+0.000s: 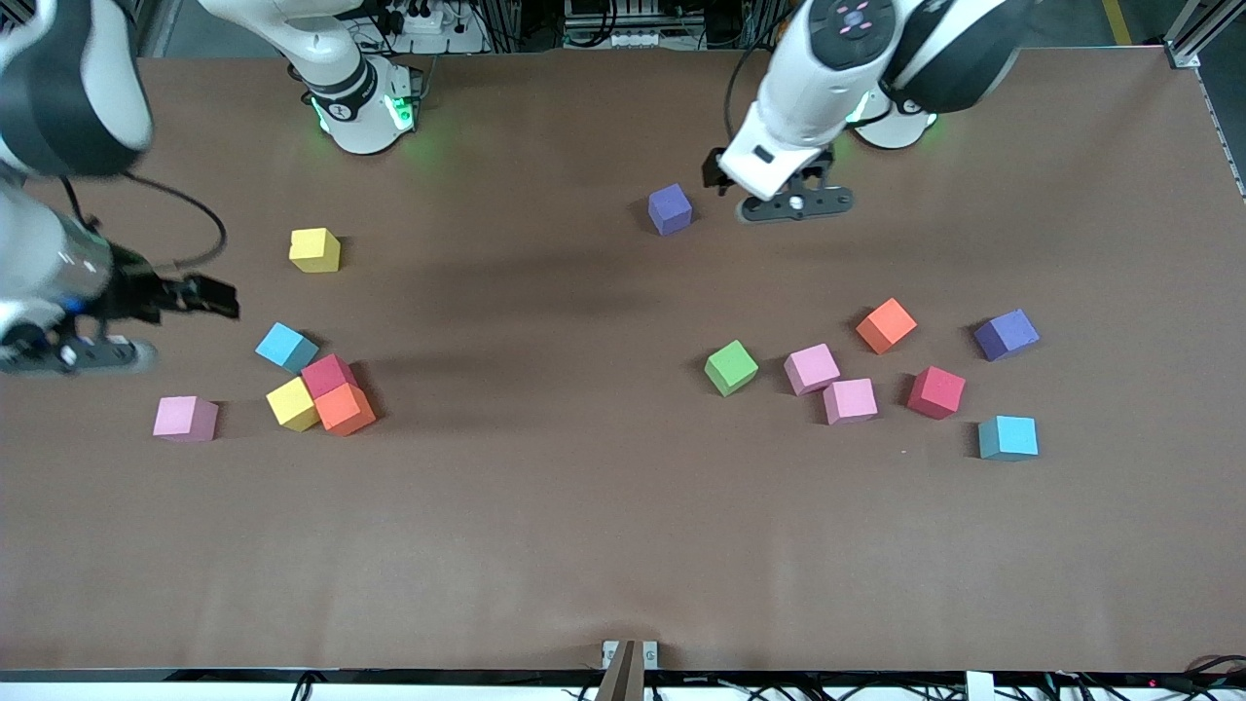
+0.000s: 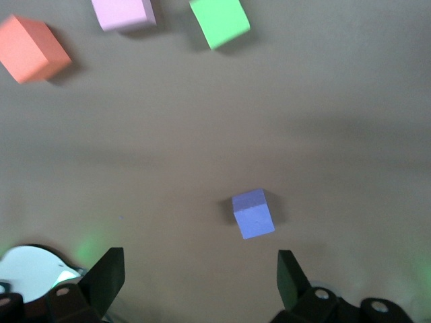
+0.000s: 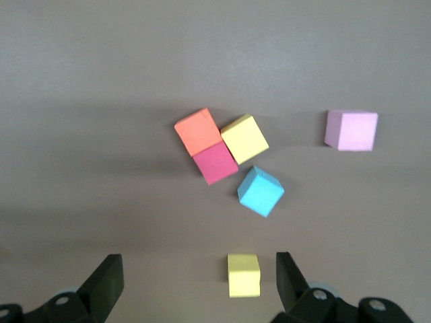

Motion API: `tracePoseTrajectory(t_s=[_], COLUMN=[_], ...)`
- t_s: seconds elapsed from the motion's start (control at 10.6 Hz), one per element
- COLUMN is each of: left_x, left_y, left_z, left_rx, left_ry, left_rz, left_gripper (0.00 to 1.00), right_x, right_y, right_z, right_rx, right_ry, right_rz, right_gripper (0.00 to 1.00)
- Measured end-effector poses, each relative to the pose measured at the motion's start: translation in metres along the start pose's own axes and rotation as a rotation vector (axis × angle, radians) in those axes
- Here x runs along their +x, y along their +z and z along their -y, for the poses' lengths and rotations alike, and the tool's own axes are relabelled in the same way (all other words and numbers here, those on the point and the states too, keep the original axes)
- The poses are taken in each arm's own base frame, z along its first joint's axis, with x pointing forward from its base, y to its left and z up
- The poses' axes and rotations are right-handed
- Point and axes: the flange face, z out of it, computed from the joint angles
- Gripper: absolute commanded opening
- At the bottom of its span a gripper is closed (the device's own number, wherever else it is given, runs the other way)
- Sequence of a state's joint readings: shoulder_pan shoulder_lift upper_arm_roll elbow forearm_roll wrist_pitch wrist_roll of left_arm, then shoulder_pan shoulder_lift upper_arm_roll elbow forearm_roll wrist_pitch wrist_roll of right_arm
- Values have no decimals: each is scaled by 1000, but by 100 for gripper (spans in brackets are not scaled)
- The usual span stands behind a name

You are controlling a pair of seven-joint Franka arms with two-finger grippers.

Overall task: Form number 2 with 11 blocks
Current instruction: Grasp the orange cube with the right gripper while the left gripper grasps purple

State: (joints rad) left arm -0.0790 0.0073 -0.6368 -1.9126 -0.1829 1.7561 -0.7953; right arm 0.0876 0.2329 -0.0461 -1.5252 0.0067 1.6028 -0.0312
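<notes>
Altogether: fourteen blocks lie scattered on the table (image 1: 584,545); no digit formed yet.
Right-side group: eight blocks — two pink, two purple, one green (image 1: 731,367), one orange (image 1: 886,325), one red, one blue.
Left-side group: six — two yellow, one blue (image 1: 286,347), one red, one orange, one pink (image 1: 185,418).
Left gripper (image 1: 793,202): upper centre-right, fingers spread, empty, beside purple block (image 1: 670,209).
Right gripper (image 1: 190,292): left edge, fingers spread, empty.

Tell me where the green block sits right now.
In the front view the green block rests on the table toward the left arm's end, beside a pink block and nearer the camera than the lone purple block.
</notes>
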Motion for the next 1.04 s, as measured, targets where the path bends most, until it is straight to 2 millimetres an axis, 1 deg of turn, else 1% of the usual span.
tracePoseTrajectory(t_s=[0.19, 0.28, 0.38, 0.47, 0.66, 0.75, 0.85, 1.04], left_x=[-24, -34, -41, -45, -59, -67, -74, -82], left_y=[43, 65, 87, 106, 144, 162, 176, 192], left_z=[-20, -26, -26, -24, -26, -27, -30, -38], left_rx=[-9, -14, -13, -13, -56, -72, -79, -83], left_ry=[-48, -74, -88, -91, -82, -94, -121, -205], left_rz=[-4, -5, 1, 2, -41, -52, -45, -14], left_gripper=[100, 100, 100, 100, 100, 100, 100, 100], right_x=[30, 43, 54, 62, 70, 74, 79, 83], right_y=[44, 63, 83, 104, 144, 163, 182, 225], right_z=[0, 2, 7, 17, 30, 31, 30, 26], right_rx=[-2, -2, -3, -6, -11, -7, 1, 16], right_ry=[-52, -83, -125, -168, -249, -290, -332, -374], right_rz=[3, -2, -8, -19, -29, -26, -23, -18], right_gripper=[100, 100, 100, 100, 100, 100, 100, 100])
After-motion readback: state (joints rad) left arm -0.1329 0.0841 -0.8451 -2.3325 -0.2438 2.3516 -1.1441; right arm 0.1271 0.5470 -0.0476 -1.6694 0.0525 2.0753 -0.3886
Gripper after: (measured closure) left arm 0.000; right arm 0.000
